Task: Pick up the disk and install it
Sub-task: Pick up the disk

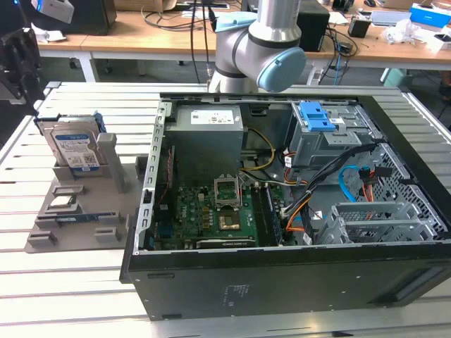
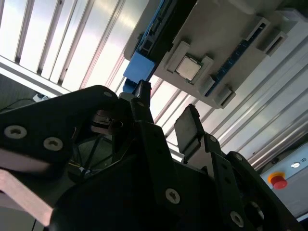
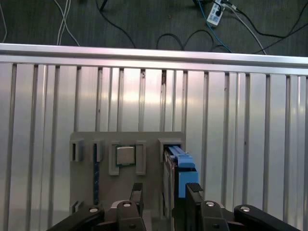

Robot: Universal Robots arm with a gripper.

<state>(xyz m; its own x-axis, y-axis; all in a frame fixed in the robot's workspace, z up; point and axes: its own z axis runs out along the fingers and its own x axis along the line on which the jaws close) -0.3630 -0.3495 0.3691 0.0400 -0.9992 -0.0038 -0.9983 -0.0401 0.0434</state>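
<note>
The black two-fingered claw (image 3: 164, 188) is spread wide and holds nothing. Straight ahead of it, in the first wrist view, is the disk (image 3: 182, 166), a flat silver metal hard drive in a bright blue plastic carrier frame. The disk stands on edge in a slot of a matt grey moulded holder (image 1: 77, 211), near the exterior view's left edge of the ribbed aluminium worktop (image 1: 63, 296). The claw meets its thin edge, with the long axis running away between the fingers, so the two pads line up with its broad smooth faces. One finger overlaps the blue frame. A square silver processor chip (image 3: 125, 155) lies flat beside it. The open black steel computer case (image 1: 282, 282) is right beside the holder.
</note>
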